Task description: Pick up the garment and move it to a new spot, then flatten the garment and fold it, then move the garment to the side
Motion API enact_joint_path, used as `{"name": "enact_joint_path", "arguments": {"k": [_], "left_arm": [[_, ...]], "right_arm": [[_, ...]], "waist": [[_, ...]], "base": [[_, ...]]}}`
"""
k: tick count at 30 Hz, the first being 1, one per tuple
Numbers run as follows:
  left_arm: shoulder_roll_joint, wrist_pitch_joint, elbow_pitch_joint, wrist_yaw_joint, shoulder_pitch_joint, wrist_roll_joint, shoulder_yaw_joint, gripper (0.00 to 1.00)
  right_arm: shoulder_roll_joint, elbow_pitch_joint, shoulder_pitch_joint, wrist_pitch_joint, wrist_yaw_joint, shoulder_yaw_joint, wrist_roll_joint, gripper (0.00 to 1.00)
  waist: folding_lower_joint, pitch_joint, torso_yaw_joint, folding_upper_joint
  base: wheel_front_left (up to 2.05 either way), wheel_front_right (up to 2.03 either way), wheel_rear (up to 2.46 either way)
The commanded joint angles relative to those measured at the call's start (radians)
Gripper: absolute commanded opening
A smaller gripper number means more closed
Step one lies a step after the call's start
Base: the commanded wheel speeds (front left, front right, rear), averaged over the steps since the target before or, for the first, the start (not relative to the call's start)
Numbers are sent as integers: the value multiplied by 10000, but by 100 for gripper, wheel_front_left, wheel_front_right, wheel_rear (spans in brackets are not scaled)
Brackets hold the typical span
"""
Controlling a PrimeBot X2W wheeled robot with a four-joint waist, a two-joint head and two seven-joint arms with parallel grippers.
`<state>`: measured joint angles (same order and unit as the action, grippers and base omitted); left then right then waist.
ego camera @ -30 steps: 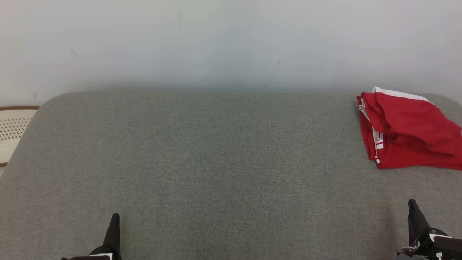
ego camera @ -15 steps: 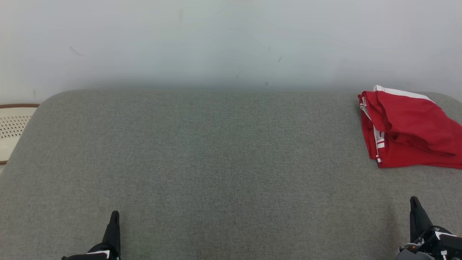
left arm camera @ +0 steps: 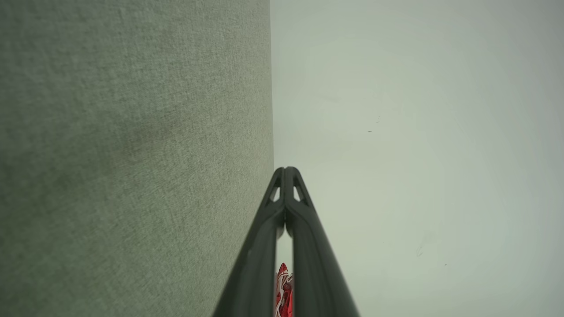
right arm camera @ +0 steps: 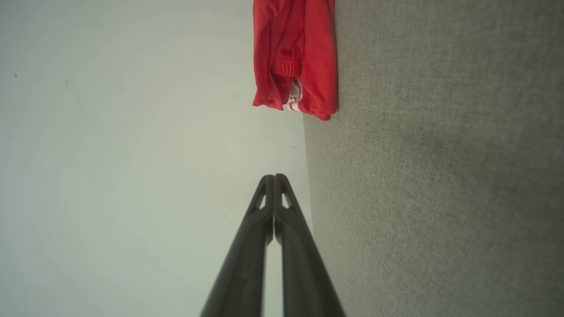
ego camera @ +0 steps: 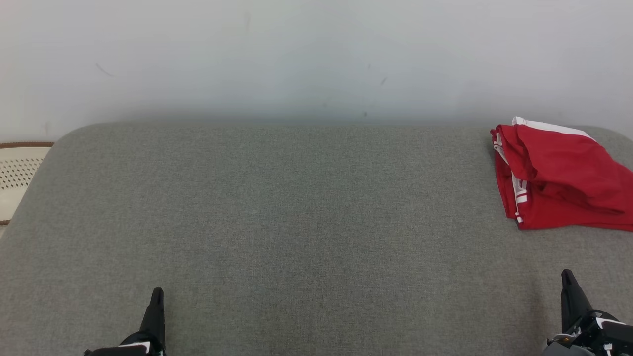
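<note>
Far left, possibly a cream perforated basket [ego camera: 17, 180], cut off at the edge. My left pincer [ego camera: 157, 295] is closed and empty over the grey surface [ego camera: 306, 207]. My right pincer [ego camera: 566, 277] is closed too, with the folded red garment [ego camera: 564, 183] lying beyond it at the far-right corner.

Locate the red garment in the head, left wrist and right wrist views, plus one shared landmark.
Head view: red garment at far right, on the grey cushion near its back edge, cut by the frame.
Left wrist view: garment is a sliver at bottom centre, seen between the fingers of the left gripper.
Right wrist view: garment at top centre, along the cushion's edge.
Shared landmark: the line where cushion meets pale wall.
</note>
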<state>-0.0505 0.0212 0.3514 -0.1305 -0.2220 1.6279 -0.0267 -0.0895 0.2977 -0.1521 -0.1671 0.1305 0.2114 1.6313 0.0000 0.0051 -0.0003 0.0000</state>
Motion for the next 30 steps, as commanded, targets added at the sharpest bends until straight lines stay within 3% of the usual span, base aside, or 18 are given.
{"name": "enact_joint_path", "arguments": {"k": [1,30], "left_arm": [[6,35,28,-27,2,65,31,0],[6,34,26,-27,4,67,30,0]], "right_arm": [[26,-18,11,-32,4,26,-19,0],[111,-8,-22,-130,4,145,-127,0]], "waist": [[0,-1,0,0],[0,-1,0,0]], "base": [[0,0,0],[0,0,0]]}}
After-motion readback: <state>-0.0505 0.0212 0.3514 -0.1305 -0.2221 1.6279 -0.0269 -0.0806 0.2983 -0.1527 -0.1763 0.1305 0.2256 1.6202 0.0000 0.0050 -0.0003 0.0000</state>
